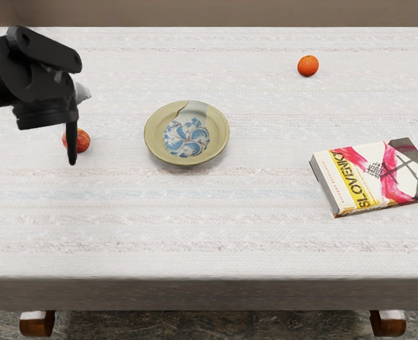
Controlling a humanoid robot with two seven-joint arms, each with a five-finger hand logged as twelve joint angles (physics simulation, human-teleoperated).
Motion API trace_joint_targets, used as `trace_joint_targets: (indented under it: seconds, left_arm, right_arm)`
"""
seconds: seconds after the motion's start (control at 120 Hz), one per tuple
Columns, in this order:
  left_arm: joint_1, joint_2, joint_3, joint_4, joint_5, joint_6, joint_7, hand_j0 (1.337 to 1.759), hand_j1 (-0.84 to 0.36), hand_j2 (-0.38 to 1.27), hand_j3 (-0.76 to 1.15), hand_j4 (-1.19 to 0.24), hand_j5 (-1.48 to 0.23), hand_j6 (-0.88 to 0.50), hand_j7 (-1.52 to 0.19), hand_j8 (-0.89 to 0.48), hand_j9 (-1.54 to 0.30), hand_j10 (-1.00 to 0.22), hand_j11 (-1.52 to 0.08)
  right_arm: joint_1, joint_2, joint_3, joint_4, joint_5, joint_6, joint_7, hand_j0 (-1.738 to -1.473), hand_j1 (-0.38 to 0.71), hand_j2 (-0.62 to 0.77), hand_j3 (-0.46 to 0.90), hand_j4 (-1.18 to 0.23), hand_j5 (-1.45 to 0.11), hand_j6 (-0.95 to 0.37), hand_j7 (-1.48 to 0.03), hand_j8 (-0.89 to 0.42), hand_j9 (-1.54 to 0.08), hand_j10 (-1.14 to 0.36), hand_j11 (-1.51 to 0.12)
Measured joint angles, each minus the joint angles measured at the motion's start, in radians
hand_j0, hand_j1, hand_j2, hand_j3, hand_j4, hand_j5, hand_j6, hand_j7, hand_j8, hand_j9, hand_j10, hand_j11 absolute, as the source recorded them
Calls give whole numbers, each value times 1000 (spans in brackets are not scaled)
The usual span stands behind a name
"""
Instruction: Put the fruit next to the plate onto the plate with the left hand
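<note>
Single head view, downward slant onto table [216, 234]

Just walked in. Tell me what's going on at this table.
The left robot hand hovers right at a small red fruit, which sits on the table just left of the blue-patterned plate. The fruit is not on the plate yet. An orange lies far back on the right and a book near the right edge, both away from the hand. The right arm is out of view.
</note>
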Motion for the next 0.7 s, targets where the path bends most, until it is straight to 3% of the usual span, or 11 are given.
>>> trace_joint_targets:
  seconds: [0.233,0.3,0.433,0.7]
  left_arm:
    - [74,4,-8,24,-9,86,8,1658,304,8,0,-38,-49,-38,-49,-38,-49,-38,-49]
    - [152,22,6,79,-12,101,9,1658,290,10,0,-50,-64,-50,-64,-50,-64,-50,-64]
    - [201,26,12,197,-32,110,9,1658,278,12,0,-61,-78,-61,-78,-61,-78,-60,-78]
    - [306,-6,-11,306,-32,120,8,1658,233,20,0,-98,-126,-99,-126,-98,-126,-98,-126]
  right_arm:
    - [0,0,0,0,0,0,0,-1658,-322,-5,0,-22,-29,-22,-29,-22,-29,-22,-29]
    - [0,0,0,0,0,0,0,-1658,-323,-5,0,-22,-29,-22,-29,-22,-29,-22,-29]
    - [0,0,0,0,0,0,0,-1658,-322,-5,0,-22,-29,-22,-29,-22,-29,-22,-29]
    - [0,0,0,0,0,0,0,-1658,-322,-5,0,-22,-29,-22,-29,-22,-29,-22,-29]
